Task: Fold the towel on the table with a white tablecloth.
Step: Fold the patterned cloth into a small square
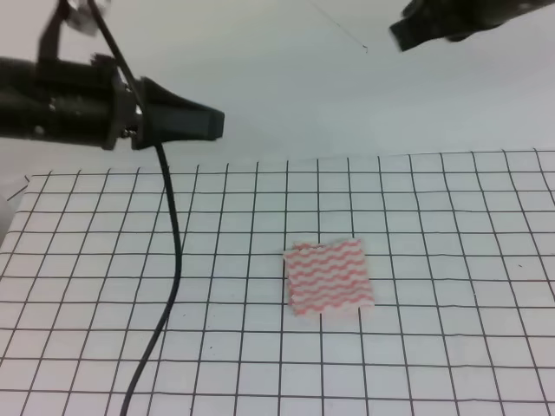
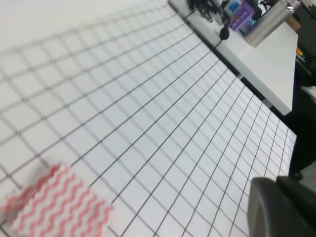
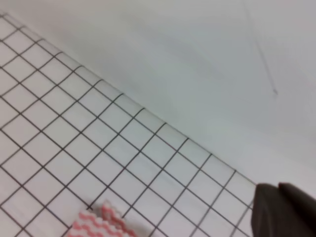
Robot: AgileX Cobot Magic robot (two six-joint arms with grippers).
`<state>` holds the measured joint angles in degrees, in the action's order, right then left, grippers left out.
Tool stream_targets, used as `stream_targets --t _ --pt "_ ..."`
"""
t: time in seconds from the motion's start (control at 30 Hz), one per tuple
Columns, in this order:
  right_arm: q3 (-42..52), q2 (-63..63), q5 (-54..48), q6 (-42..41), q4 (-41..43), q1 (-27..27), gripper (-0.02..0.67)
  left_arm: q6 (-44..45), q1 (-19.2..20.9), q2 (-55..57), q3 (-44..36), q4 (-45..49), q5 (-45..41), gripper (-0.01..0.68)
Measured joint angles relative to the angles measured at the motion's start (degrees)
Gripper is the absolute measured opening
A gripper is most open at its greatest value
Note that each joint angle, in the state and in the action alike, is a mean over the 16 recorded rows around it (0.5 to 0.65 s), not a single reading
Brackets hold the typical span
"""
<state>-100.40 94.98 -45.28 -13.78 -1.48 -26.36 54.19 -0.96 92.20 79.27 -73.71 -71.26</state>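
Small striped towel lying flat on the gridded table, both arms raised away from it.

The black left gripper (image 1: pixel 204 123) hangs high at far left, claw pressed together, pinching nothing. The pink-red and white wavy-striped towel (image 1: pixel 329 276) lies flat right of centre on the white black-gridded tablecloth table (image 1: pixel 451 364). The black right gripper (image 1: pixel 408 33) sits at far right; its claw's state cannot be told. A metal cylinder (image 2: pixel 269 22) and purple item (image 2: pixel 241 12) stand on a white side surface; no writing is legible.

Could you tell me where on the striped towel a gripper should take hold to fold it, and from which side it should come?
I would pinch a near corner of the towel, coming down from above. It lies flat and thin on the table, so only a lifted edge gives the fingers purchase; its edges look slightly raised, seemingly layered. Both grippers hang well clear of it.
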Motion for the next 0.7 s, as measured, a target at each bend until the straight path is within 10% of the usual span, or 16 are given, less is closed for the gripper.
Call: stream_targets --t 0.7 --pt "56.1 -46.9 27.5 4.2 0.8 0.0 0.0 -0.1 0.0 -36.5 -22.1 7.0 12.2 -0.001"
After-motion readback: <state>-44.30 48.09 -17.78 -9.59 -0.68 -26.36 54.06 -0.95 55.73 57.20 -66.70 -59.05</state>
